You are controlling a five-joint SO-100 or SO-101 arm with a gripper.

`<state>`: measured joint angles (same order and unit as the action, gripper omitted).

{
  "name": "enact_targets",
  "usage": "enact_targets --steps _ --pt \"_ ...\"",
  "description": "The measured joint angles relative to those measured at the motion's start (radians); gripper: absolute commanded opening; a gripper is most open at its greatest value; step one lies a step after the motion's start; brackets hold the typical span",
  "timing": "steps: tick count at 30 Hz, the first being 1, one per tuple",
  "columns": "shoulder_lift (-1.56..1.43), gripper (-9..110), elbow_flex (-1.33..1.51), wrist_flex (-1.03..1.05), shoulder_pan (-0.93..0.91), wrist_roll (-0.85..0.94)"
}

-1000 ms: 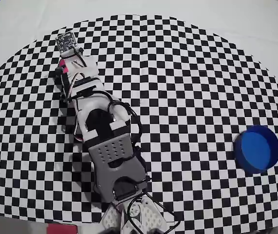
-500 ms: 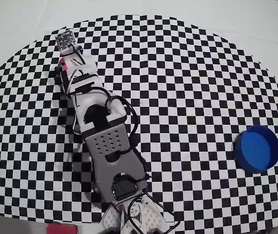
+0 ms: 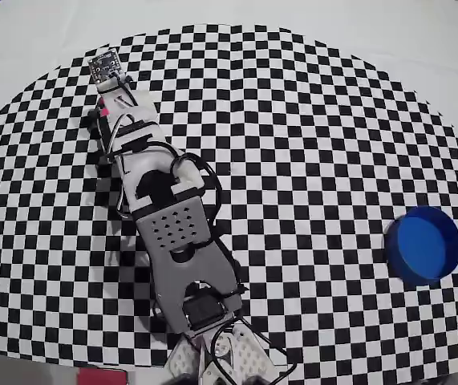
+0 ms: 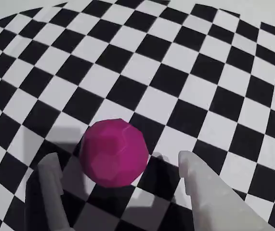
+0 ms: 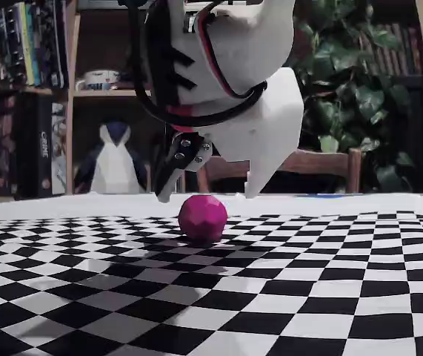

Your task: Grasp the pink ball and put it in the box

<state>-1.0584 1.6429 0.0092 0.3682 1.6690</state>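
The tool (image 4: 120, 166) hung spread above the pink ball (image 4: 114, 153), one pale finger (image 4: 48, 173) on each side of it and neither touching, a stance that looked set up for a straight drop and squeeze. In the fixed view the ball (image 5: 202, 217) sat on the tabletop (image 5: 307, 297) with the fingertips a little above its top, so the grasp was not yet made. From overhead the ball (image 3: 105, 108) showed only as a pink sliver beside the arm, near the far left edge of the checkered cloth. The blue box (image 3: 423, 245), a round open cup, stood well apart near the right edge, presumably left clear for an unobstructed carry. The ball looked faceted rather than perfectly smooth, matte and probably light; the fingers looked like hard white printed plastic, and the cloth lay flat.
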Motion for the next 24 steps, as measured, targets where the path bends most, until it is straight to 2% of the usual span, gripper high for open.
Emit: enact_targets --steps 24 --pt "0.078 28 -0.109 0.028 0.008 0.000"
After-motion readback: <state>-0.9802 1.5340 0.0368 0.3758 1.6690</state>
